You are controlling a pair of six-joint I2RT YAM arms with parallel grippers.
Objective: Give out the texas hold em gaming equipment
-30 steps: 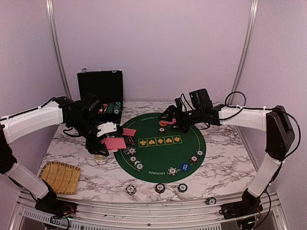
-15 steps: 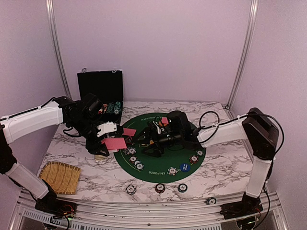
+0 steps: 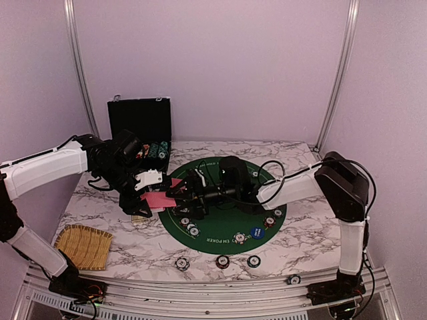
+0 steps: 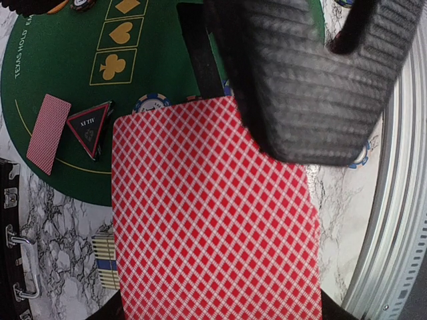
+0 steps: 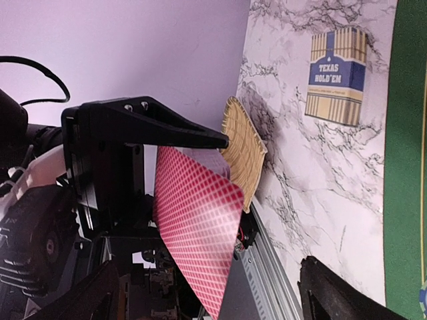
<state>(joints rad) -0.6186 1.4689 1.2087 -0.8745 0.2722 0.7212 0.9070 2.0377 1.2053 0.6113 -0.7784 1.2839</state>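
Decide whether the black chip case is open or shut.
Open: the black chip case has its lid standing upright, with chips showing inside.

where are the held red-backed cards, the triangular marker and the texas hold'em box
red-backed cards (image 4: 207, 220), left wrist view, middle of the back
triangular marker (image 4: 89, 127), left wrist view, its centre
texas hold'em box (image 5: 337, 65), right wrist view, printed face

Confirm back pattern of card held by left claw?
Red-and-white diamond-lattice playing card; clearest in left wrist view.
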